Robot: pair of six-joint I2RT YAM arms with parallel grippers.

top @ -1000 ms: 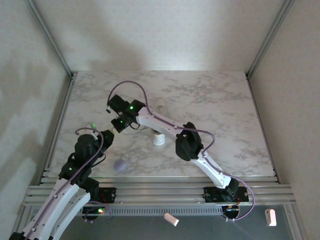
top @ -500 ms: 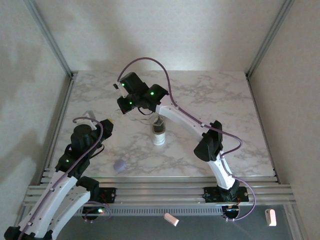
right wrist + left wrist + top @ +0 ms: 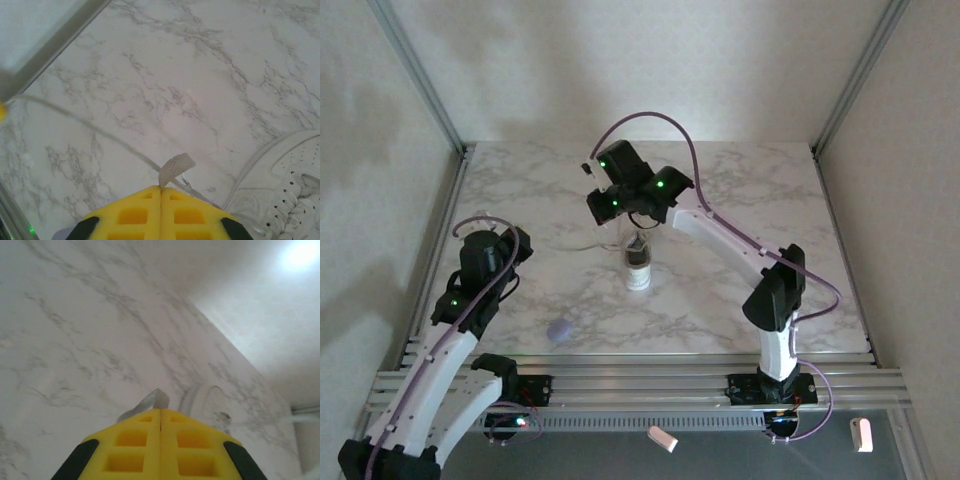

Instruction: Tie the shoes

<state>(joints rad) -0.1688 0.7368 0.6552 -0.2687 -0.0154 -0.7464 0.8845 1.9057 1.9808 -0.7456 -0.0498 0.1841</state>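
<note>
**Condition.** The white sneaker [image 3: 638,268] stands near the middle of the bench [image 3: 800,230]. No finished bow is seen on it. The first lace end [image 3: 176,165] is clamped in the right hand [image 3: 160,189], which is clenched just beside the sneaker. The second lace end [image 3: 154,401] is clamped in the left hand [image 3: 160,411], also clenched, well apart from the sneaker toward the left edge.

**Hazards.**
- Only a short tip is gripped by each hand. A slip is likely if tension is applied sharply.
- The sneaker is not held down. It can be dragged or tipped by an uneven pull.
- A slack strand [image 3: 75,117] hangs above the bench and can be snagged.
- The lavender blob [image 3: 560,330] near the left arm can be swept aside.
</note>
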